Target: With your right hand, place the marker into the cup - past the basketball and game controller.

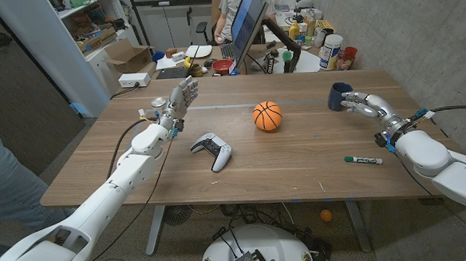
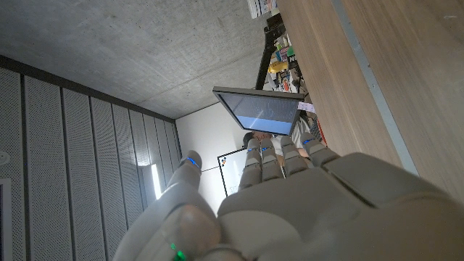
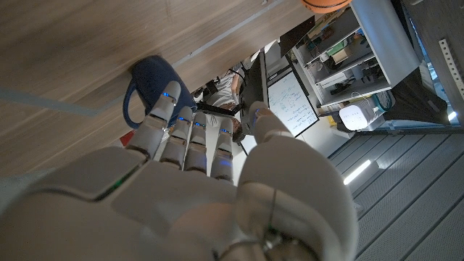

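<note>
We see marker point(image 1: 363, 160) lying untouched on tabletop point(image 1: 298, 155); right robot hand point(image 1: 361, 104) empty, fingers extended beside cup point(image 1: 340, 95). Pickup, placing remain.

Your right hand point(image 1: 363, 104) sits at the tabletop's point(image 1: 298, 155) far right, just beside the cup point(image 1: 340, 95) | marker point(image 1: 363, 160) lies nearer you, right side | basketball point(image 1: 267, 116) mid-tabletop, left of the cup | game controller point(image 1: 212, 151) nearer and left of the ball | your left hand point(image 1: 179, 97) far left.
</note>
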Controlling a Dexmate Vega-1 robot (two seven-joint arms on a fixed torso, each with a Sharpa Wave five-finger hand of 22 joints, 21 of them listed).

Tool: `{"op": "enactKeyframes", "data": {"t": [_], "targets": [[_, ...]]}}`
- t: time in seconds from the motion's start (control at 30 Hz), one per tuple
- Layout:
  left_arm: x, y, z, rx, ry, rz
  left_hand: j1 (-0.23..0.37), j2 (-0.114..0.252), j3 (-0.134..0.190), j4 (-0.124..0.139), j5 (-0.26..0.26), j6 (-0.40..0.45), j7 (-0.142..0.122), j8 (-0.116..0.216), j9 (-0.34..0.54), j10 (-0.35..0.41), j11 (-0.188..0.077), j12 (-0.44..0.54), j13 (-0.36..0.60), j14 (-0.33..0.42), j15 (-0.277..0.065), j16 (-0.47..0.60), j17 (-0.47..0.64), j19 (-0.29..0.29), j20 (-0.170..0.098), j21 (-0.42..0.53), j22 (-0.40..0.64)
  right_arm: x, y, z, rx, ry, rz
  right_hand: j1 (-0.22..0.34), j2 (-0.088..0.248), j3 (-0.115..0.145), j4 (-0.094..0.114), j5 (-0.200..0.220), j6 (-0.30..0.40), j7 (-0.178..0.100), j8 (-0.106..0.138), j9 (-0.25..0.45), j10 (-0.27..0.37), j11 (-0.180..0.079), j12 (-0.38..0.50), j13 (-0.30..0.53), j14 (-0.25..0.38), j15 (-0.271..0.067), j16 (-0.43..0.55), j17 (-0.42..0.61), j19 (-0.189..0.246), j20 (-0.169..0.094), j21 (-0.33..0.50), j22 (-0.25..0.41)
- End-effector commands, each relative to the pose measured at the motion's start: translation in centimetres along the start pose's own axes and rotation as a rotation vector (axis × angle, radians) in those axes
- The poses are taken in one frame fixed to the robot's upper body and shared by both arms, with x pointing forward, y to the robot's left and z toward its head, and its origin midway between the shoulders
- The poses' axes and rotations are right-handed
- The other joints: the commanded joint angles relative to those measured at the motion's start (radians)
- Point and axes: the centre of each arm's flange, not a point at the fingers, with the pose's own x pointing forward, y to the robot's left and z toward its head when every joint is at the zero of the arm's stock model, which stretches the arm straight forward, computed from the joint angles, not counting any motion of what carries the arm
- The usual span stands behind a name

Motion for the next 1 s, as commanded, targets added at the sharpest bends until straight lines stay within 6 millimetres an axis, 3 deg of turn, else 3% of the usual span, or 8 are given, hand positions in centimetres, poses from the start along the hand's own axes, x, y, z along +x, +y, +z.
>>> {"op": "enactKeyframes", "data": {"t": [0.03, 0.13, 0.23, 0.3, 0.53, 0.7, 0.87, 1.0], "targets": [[-0.6, 0.5, 0.0, -0.002, -0.005, 0.012, 0.006, -0.002, 0.006, 0.002, 0.005, 0.007, -0.001, 0.005, 0.006, 0.001, -0.004, 0.006, 0.002, 0.003, 0.008, 0.004, 0.004, -0.002, 0.01, 0.003, 0.003, -0.5, -0.9, 0.3, -0.136, 0.043, -0.002, 0.013, -0.01, 0.008, -0.008, -0.003, 0.013, -0.015, 0.007, 0.006, 0.003, -0.016, 0.005, 0.003, 0.003, -0.007, -0.002, 0.0, -0.006, -0.001, -0.002, 0.003], [-0.6, 0.5, 0.1, -0.003, -0.007, 0.013, 0.006, -0.002, 0.006, 0.002, 0.005, 0.006, 0.0, 0.004, 0.006, 0.001, -0.003, 0.006, 0.002, 0.003, 0.008, 0.004, 0.004, -0.002, 0.01, 0.003, 0.003, -0.7, -1.1, 0.5, -0.173, 0.057, -0.008, 0.018, -0.011, 0.008, -0.009, -0.004, 0.02, -0.022, 0.01, 0.007, 0.003, -0.015, 0.004, 0.004, -0.002, -0.007, -0.004, 0.0, -0.006, -0.001, -0.002, 0.002], [-0.6, 0.6, 0.1, -0.003, -0.008, 0.012, 0.006, -0.001, 0.006, 0.003, 0.005, 0.007, 0.001, 0.004, 0.006, 0.002, -0.003, 0.006, 0.002, 0.003, 0.008, 0.004, 0.004, -0.002, 0.01, 0.003, 0.003, -1.0, -1.4, 0.7, -0.203, 0.064, -0.013, 0.029, -0.014, 0.008, -0.008, -0.008, 0.039, -0.047, 0.016, 0.008, 0.002, -0.045, 0.002, 0.004, -0.004, -0.008, -0.006, 0.0, -0.006, -0.001, -0.002, 0.002], [-0.6, 0.6, 0.1, -0.003, -0.008, 0.011, 0.006, -0.001, 0.006, 0.003, 0.005, 0.008, 0.0, 0.005, 0.006, 0.002, -0.003, 0.006, 0.002, 0.003, 0.008, 0.004, 0.004, -0.003, 0.01, 0.003, 0.003, -1.2, -1.5, 0.8, -0.214, 0.068, -0.015, 0.032, -0.015, 0.006, -0.006, -0.01, 0.057, -0.059, 0.023, 0.009, 0.002, -0.052, 0.002, 0.003, -0.003, -0.008, -0.006, 0.0, -0.006, -0.001, -0.002, 0.002], [-0.4, 0.5, 0.1, -0.003, -0.01, 0.007, 0.006, -0.001, 0.006, 0.003, 0.005, 0.008, 0.001, 0.004, 0.006, 0.002, -0.002, 0.006, 0.002, 0.003, 0.008, 0.004, 0.004, -0.003, 0.01, 0.003, 0.003, -2.3, -1.6, 1.3, -0.265, 0.092, -0.009, 0.038, -0.016, 0.003, -0.002, -0.013, 0.097, -0.06, 0.036, 0.011, -0.011, -0.051, -0.005, 0.003, -0.007, -0.01, -0.008, 0.001, -0.007, -0.002, -0.002, 0.002], [-0.3, 0.5, 0.0, -0.008, -0.012, 0.009, 0.006, -0.001, 0.006, 0.003, 0.005, 0.008, 0.0, 0.004, 0.006, 0.001, -0.003, 0.006, 0.002, 0.003, 0.008, 0.004, 0.004, -0.003, 0.009, 0.003, 0.003, -2.9, -1.8, 1.4, -0.287, 0.101, 0.007, 0.046, -0.015, 0.002, 0.0, -0.014, 0.114, -0.061, 0.039, 0.012, -0.038, -0.078, -0.014, 0.002, -0.011, -0.013, -0.01, 0.002, -0.01, -0.002, -0.003, 0.002], [-0.3, 0.4, -0.2, -0.012, -0.009, 0.008, 0.006, -0.001, 0.007, 0.003, 0.005, 0.008, 0.001, 0.004, 0.006, 0.001, -0.004, 0.006, 0.002, 0.003, 0.007, 0.004, 0.004, -0.004, 0.009, 0.003, 0.003, -3.6, -1.7, 1.3, -0.3, 0.115, 0.024, 0.05, -0.018, 0.001, -0.001, -0.015, 0.124, -0.067, 0.041, 0.012, -0.045, -0.08, -0.015, 0.002, -0.018, -0.014, -0.013, 0.002, -0.011, -0.001, -0.003, 0.002], [-0.2, 0.5, -0.2, -0.01, -0.01, 0.009, 0.006, -0.001, 0.007, 0.003, 0.006, 0.008, 0.0, 0.004, 0.006, 0.0, -0.002, 0.005, 0.002, 0.003, 0.007, 0.004, 0.004, -0.003, 0.009, 0.003, 0.003, -4.0, -1.8, 1.3, -0.325, 0.137, 0.038, 0.094, -0.006, 0.023, -0.014, -0.008, 0.111, -0.077, 0.03, 0.012, -0.054, -0.072, -0.016, 0.001, -0.03, -0.014, -0.019, -0.001, -0.017, 0.0, -0.005, 0.002]]}}
